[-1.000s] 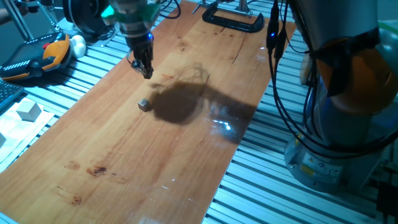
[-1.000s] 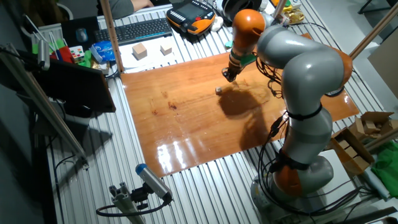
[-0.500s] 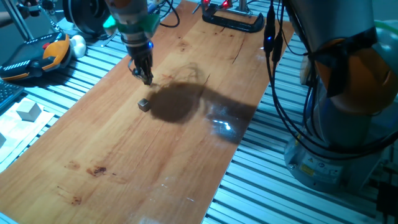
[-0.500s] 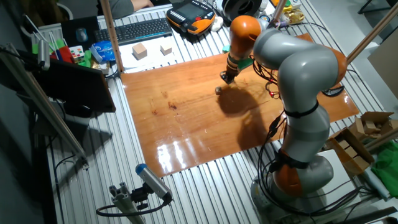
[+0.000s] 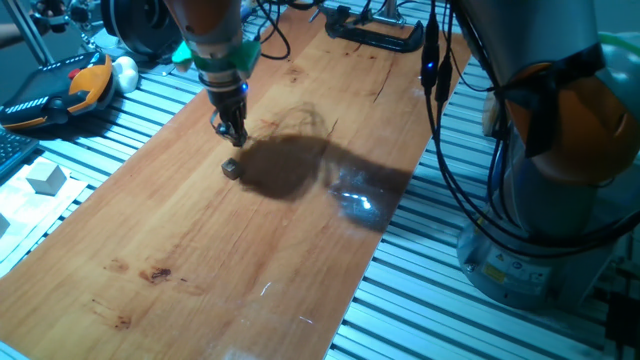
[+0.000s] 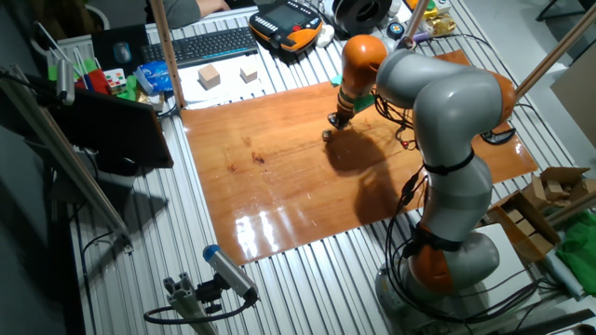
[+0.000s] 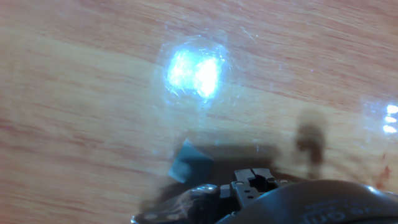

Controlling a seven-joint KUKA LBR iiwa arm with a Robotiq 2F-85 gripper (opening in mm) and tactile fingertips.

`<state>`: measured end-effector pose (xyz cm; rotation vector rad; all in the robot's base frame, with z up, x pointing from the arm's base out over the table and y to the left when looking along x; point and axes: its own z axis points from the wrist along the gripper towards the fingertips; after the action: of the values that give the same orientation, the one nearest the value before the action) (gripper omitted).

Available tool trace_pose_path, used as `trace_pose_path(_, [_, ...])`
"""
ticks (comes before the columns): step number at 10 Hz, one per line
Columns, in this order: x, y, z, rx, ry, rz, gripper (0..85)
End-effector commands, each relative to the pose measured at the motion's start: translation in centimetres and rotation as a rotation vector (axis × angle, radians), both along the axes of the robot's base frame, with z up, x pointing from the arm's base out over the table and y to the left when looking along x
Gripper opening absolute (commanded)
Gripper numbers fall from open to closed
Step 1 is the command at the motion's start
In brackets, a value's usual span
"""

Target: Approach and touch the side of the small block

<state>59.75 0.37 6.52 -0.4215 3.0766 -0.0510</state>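
The small block (image 5: pixel 231 168) is a tiny pale cube on the wooden board (image 5: pixel 200 260). It also shows in the other fixed view (image 6: pixel 327 136) and as a blurred grey shape in the hand view (image 7: pixel 186 160). My gripper (image 5: pixel 232 137) hangs just above the board, a short way behind the block and apart from it. Its fingers are pressed together and hold nothing. In the other fixed view the gripper (image 6: pixel 334 121) is just up and right of the block. In the hand view the fingertips (image 7: pixel 252 179) show at the bottom edge, right of the block.
A larger whitish cube (image 5: pixel 45 178) lies off the board at the left. An orange and black pendant (image 5: pixel 70 90) lies at the far left, and a black clamp (image 5: pixel 375 35) grips the board's far end. Cables (image 5: pixel 440 130) hang at the right. A keyboard (image 6: pixel 209 45) and two wooden blocks (image 6: pixel 209 76) lie beyond the board.
My gripper has moved down and toward the small block, closing most of the gap. The block has not moved.
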Motion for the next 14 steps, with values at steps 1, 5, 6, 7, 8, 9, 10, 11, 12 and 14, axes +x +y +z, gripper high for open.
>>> trace_pose_path(1, [-0.03,0.1,-0.3,-0.008,-0.007,0.002,0.7])
trace_pose_path(5, [-0.44,0.5,-1.2,-0.024,-0.025,-0.003,0.7])
trace_pose_path(6, [-0.57,0.8,-1.4,-0.024,-0.030,-0.009,0.7])
trace_pose_path(7, [-0.65,1.0,-1.5,-0.030,-0.033,-0.012,0.7])
trace_pose_path(8, [-0.72,1.2,-1.7,-0.025,-0.035,-0.017,0.7])
trace_pose_path(9, [-0.76,1.6,-1.7,-0.017,-0.037,-0.024,0.7])
trace_pose_path(10, [-0.80,1.9,-1.7,-0.003,-0.038,-0.040,0.7])
trace_pose_path(11, [-0.84,2.2,-1.6,0.011,-0.040,-0.052,0.7])
trace_pose_path(12, [-0.80,2.3,-1.6,0.013,-0.040,-0.055,0.7])
trace_pose_path(14, [-0.45,1.7,-1.0,0.010,-0.020,-0.031,0.7])
